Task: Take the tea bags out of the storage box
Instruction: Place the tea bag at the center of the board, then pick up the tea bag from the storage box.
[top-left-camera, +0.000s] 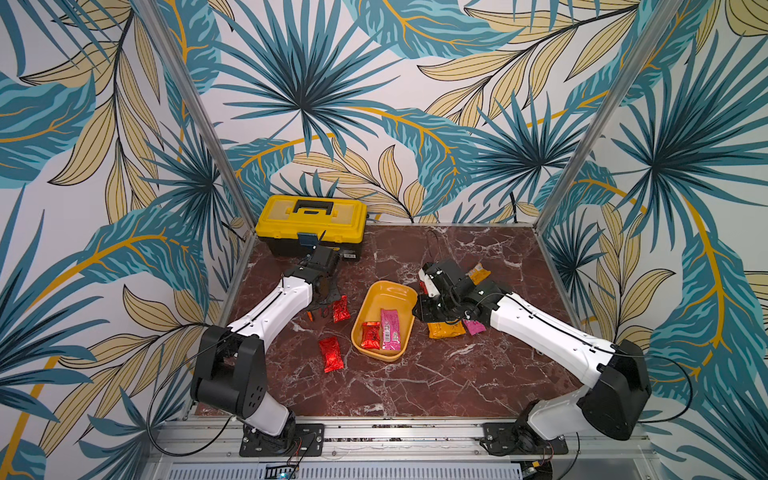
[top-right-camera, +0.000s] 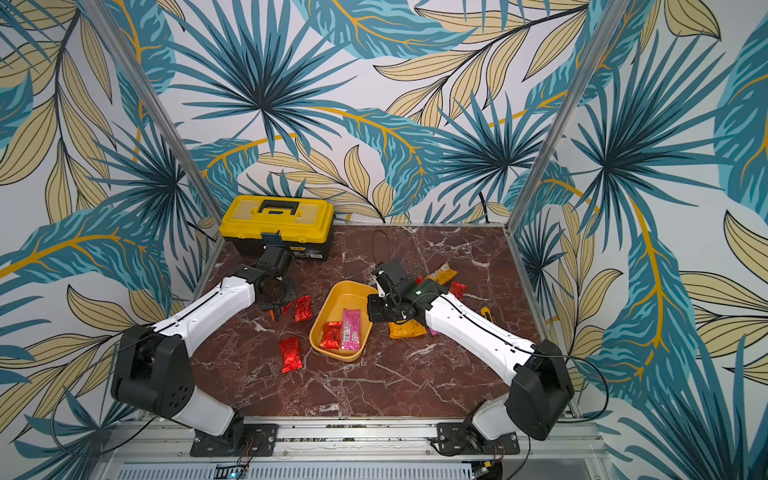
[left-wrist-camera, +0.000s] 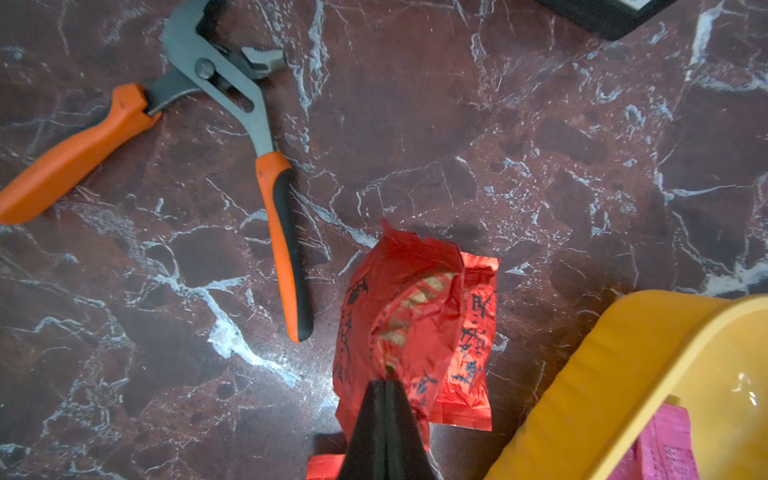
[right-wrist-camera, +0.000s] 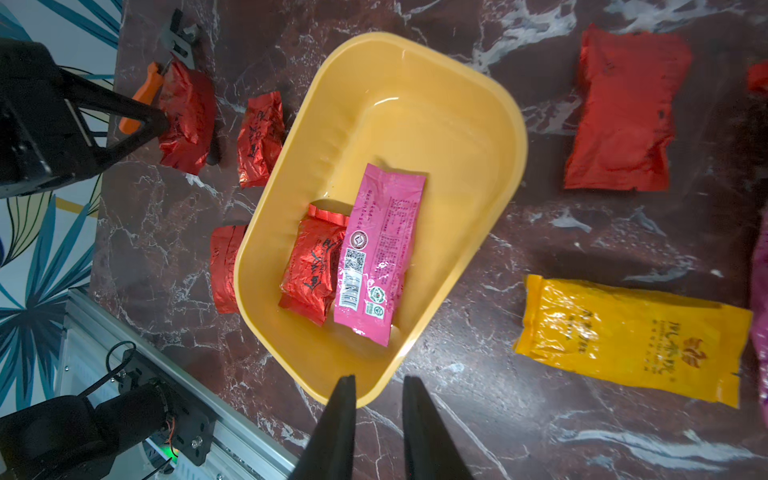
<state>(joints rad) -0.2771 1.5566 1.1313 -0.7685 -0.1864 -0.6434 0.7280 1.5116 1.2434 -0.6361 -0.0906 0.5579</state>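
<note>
While the left gripper (left-wrist-camera: 385, 380) pinches a red tea bag (left-wrist-camera: 374, 299) between closed jaws just beside the storage box (right-wrist-camera: 478, 137), the right gripper (right-wrist-camera: 378, 384) hangs over the box's rim, jaws narrowly parted and empty. Inside the box lie a red sachet (right-wrist-camera: 311, 270) and a pink sachet (right-wrist-camera: 378, 253); a yellow sachet (right-wrist-camera: 623, 340) and more red sachets (right-wrist-camera: 623, 116) lie outside it.
</note>
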